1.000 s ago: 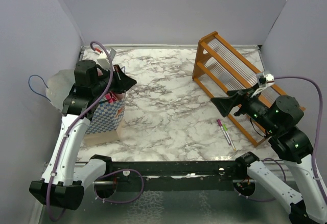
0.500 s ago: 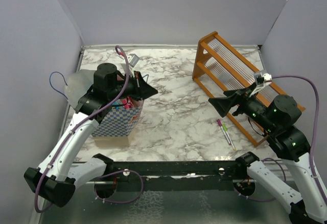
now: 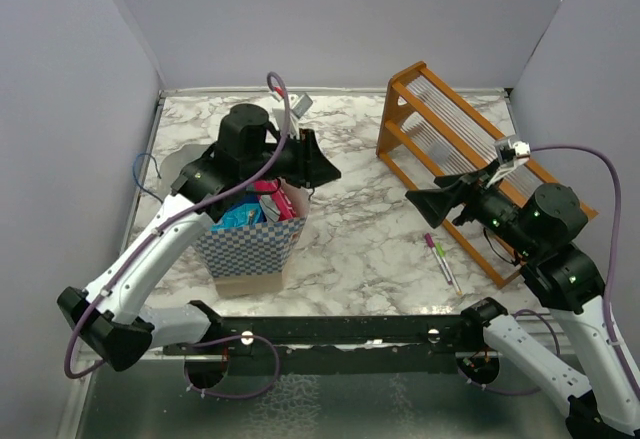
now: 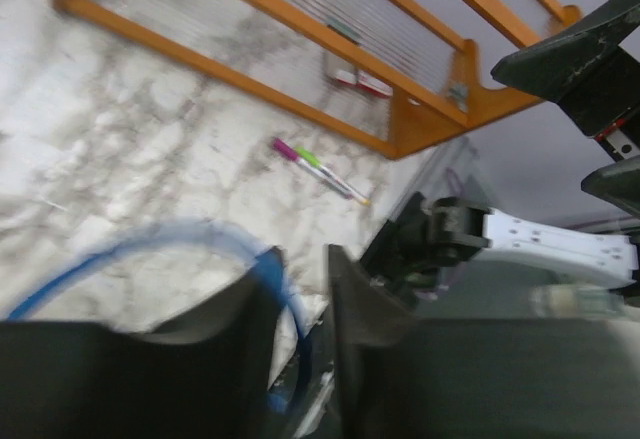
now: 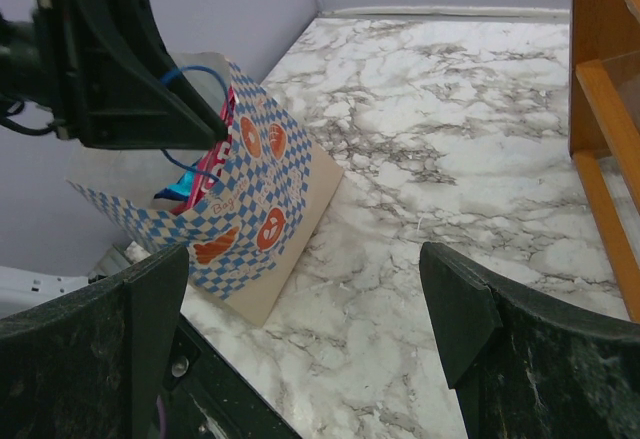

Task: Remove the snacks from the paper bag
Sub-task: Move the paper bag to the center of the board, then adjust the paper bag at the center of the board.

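The blue-and-white checkered paper bag (image 3: pixel 250 246) (image 5: pixel 262 221) stands left of the table's middle, mouth up. Snacks show in its mouth: a pink packet (image 3: pixel 268 202) (image 5: pixel 207 171) and a blue one (image 3: pixel 240 218). My left gripper (image 3: pixel 326 171) (image 4: pixel 305 261) hovers just past the bag's right rim and points right. Its jaws stand a little apart, and the bag's blue cord handle (image 4: pixel 150 246) (image 5: pixel 186 72) runs through the gap against the left finger. My right gripper (image 3: pixel 414 199) (image 5: pixel 305 259) hangs wide open over bare marble, right of the bag, with nothing between its fingers.
An orange slatted wooden rack (image 3: pixel 450 144) (image 5: pixel 602 109) (image 4: pixel 300 67) fills the back right. Two thin pens (image 3: pixel 441 259) (image 4: pixel 320 169) lie in front of it. The bag's other blue handle (image 3: pixel 146 175) loops out on the left, near the left wall.
My left arm has swung right and pulled the bag from the left wall toward the middle. Its jaws have parted slightly. The right arm has stayed put.
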`<state>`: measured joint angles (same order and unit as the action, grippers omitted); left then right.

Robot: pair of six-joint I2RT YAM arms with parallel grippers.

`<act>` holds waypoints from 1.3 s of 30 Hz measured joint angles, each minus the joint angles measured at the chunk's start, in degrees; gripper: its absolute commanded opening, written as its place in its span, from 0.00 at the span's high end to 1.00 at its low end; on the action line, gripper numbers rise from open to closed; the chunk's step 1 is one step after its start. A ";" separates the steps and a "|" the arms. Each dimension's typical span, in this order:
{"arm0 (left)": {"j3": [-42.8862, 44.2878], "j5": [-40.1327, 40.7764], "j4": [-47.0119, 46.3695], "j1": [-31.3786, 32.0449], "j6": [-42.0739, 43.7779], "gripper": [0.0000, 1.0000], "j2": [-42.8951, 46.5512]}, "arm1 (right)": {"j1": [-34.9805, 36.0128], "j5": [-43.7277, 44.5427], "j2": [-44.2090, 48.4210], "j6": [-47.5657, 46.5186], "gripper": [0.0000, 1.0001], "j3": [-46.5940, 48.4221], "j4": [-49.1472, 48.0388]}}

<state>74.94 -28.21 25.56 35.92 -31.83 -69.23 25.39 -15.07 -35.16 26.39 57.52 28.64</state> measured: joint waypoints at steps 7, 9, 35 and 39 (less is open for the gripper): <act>14.08 16.81 14.80 0.26 7.04 0.23 3.96 | 0.00 -0.31 -0.70 -0.04 0.01 0.00 0.02; 16.46 23.71 19.98 0.33 8.02 0.12 6.73 | 0.00 -0.42 -0.68 -0.11 0.01 0.00 0.00; -8.81 92.85 20.00 1.14 1.07 0.01 34.12 | 0.00 -0.52 0.66 -1.07 0.01 0.00 -0.33; -8.85 92.76 19.80 1.31 -0.85 0.01 27.63 | 0.00 -0.50 0.68 -0.87 0.01 0.00 -0.17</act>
<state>66.08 64.55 45.36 37.23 -32.69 -41.60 25.39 -15.57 -34.48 25.52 57.52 28.47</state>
